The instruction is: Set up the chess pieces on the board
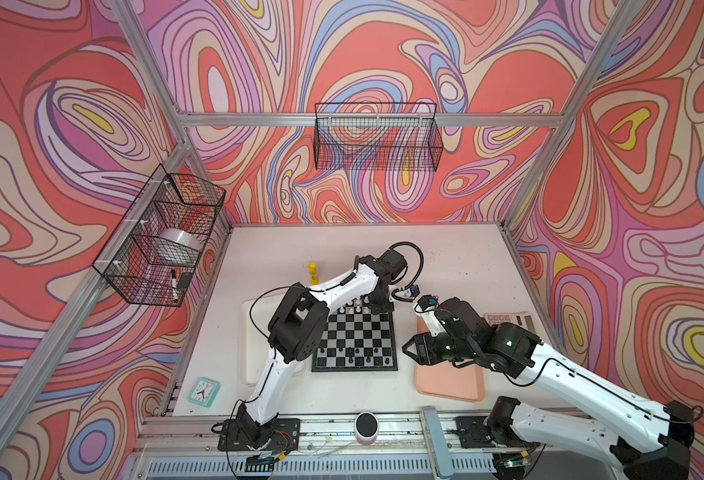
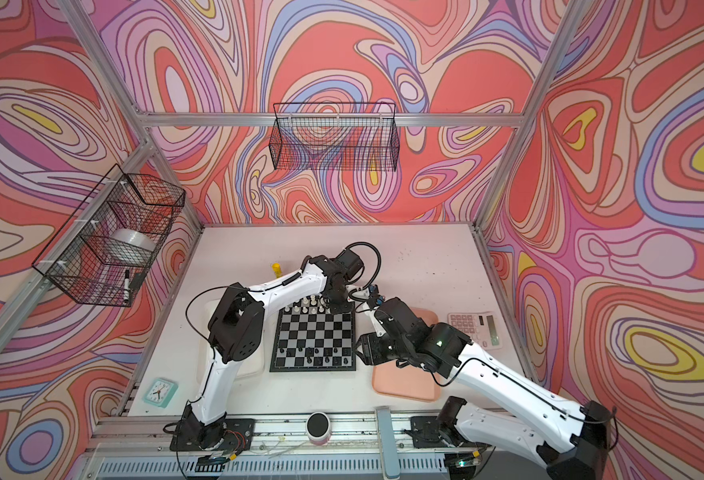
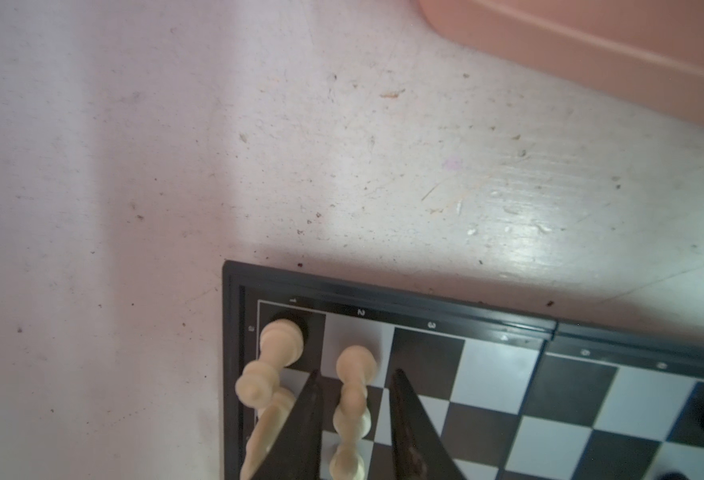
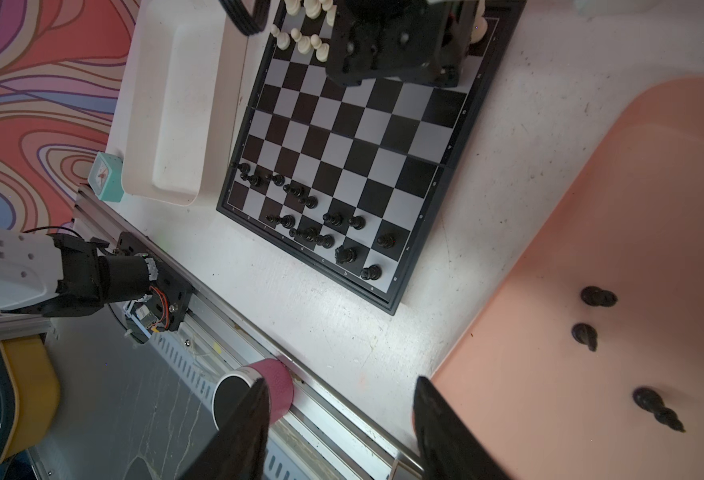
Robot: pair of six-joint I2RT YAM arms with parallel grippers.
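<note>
Chess pieces (image 4: 595, 297) — black ones — lie on their sides in the pink tray (image 4: 653, 166), near my right claw (image 4: 342, 382), jaws apart, empty; left claw (image 3: 356, 372), apart too, straddles a white pawn (image 3: 352, 415) on the board (image 3: 500, 374).

Blk/silver chk board (image 1: 356, 332); pink tray (image 1: 450, 384).

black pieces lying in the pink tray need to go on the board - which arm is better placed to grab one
Right, likely. The right gripper hangs open at the pink tray, close to the black pieces lying in it. The left gripper is across the board, jaws either side of a cream piece.
</note>
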